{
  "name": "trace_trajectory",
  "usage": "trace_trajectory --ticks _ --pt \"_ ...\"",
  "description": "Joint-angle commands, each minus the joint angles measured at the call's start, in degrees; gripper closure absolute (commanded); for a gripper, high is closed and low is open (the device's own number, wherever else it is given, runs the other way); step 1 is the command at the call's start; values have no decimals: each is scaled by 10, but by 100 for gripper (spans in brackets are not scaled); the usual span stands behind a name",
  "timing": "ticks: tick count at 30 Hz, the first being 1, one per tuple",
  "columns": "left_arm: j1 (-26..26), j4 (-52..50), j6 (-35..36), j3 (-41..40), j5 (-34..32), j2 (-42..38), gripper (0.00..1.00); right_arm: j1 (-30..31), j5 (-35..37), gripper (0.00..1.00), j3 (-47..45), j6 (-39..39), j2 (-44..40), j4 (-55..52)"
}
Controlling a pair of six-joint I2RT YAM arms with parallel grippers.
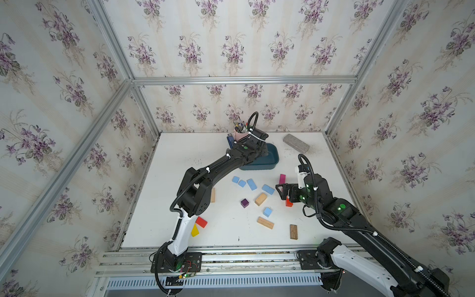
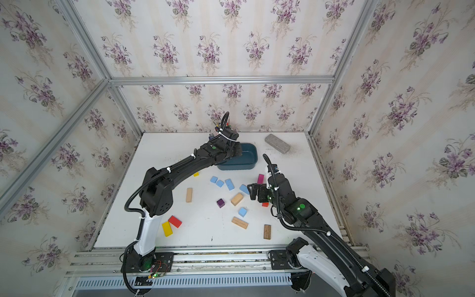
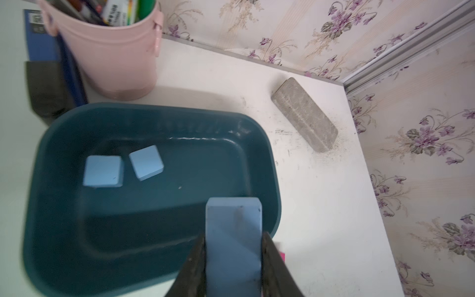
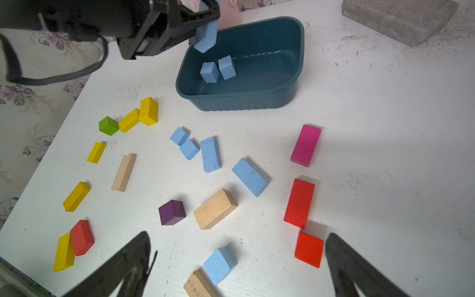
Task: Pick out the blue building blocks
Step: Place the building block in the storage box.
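A light-blue bar (image 3: 232, 218) is pinched by its long sides in the left gripper (image 3: 234, 235), the jaws drawn narrow against it. In the right wrist view it hangs tilted, one end down, just above the rim of the dark teal tub (image 4: 244, 100). On the tub floor a blue cube (image 3: 102, 171) and a second blue cube (image 3: 146, 162) lie close together near one end wall, and the rest of the floor is bare.

The tub stands toward the middle of the back edge of the worktop (image 1: 180, 159). A pink pen bucket (image 3: 115, 56) is just behind it. A grey brick (image 3: 304, 114) lies toward the back right corner, with a bare strip between brick and tub. The back left part of the worktop is open too.

In front of the tub five more blue blocks lie mid-worktop:
- a small cube (image 4: 179, 136) touching a neighbour cube (image 4: 189, 149)
- a narrow bar (image 4: 210, 154) just beside them
- a wider bar (image 4: 249, 177) near but apart
- a lone cube (image 4: 220, 264) nearer the front edge, just beside a printed wooden bar (image 4: 198, 285)

A purple cube (image 4: 171, 212) and a plain wooden block (image 4: 215, 208) sit between the lone cube and the group. A magenta block (image 4: 305, 145) and a red bar (image 4: 299, 203) lie toward the right edge.

The right gripper (image 4: 237, 237) hovers above the worktop by the red bar, its jaws spread wide and holding nothing.
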Motion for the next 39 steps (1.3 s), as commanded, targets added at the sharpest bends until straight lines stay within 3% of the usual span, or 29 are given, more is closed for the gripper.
trace_trajectory --ticks 1,17,30,39 --pt "0 -27 -22 59 25 48 86 1 20 0 3 6 -5 -15" --pt "5 -34 -101 279 55 254 80 1 52 0 -3 1 -17 -29" --pt "9 9 -114 304 76 294 64 1 57 0 2 -8 -4 -24" --pt "11 25 -109 304 96 295 41 1 58 0 5 -5 -4 -27"
